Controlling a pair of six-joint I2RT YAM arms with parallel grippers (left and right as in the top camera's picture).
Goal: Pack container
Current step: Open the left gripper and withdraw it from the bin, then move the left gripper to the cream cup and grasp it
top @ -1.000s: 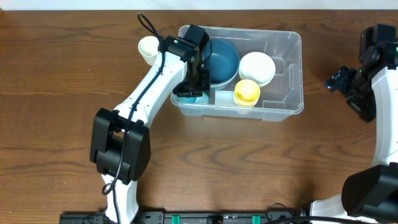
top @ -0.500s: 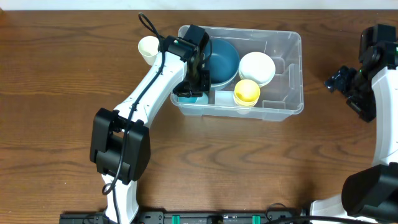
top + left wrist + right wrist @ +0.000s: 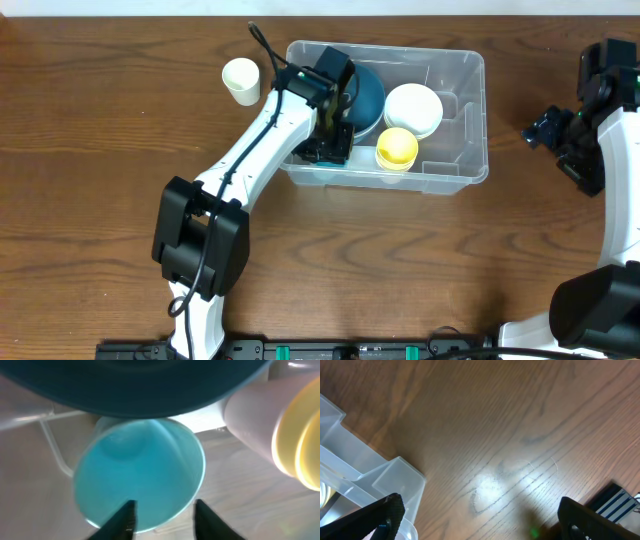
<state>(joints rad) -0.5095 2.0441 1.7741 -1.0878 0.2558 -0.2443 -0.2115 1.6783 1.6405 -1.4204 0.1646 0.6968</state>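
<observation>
The container [image 3: 487, 120] is a large clear plastic bin at the table's back middle. It holds a dark blue bowl [image 3: 368, 95], a white bowl [image 3: 413, 108] and a yellow cup [image 3: 397, 148]. My left gripper [image 3: 330, 152] reaches down into its front left part. In the left wrist view a teal cup [image 3: 140, 475] sits mouth-up under the blue bowl [image 3: 140, 385]. The left gripper [image 3: 165, 517] stands open astride the cup's rim, with a gap at the outer finger. My right gripper [image 3: 480, 520] is wide open over bare table, right of the container's corner [image 3: 380, 475].
A cream cup [image 3: 241, 80] stands on the table just left of the container. The right arm [image 3: 600, 120] hovers near the table's right edge. Wood tabletop stretches left of and in front of the bin.
My left gripper has opened and let go of the teal cup. It has shifted a little to the right inside the container. The right arm has not moved.
</observation>
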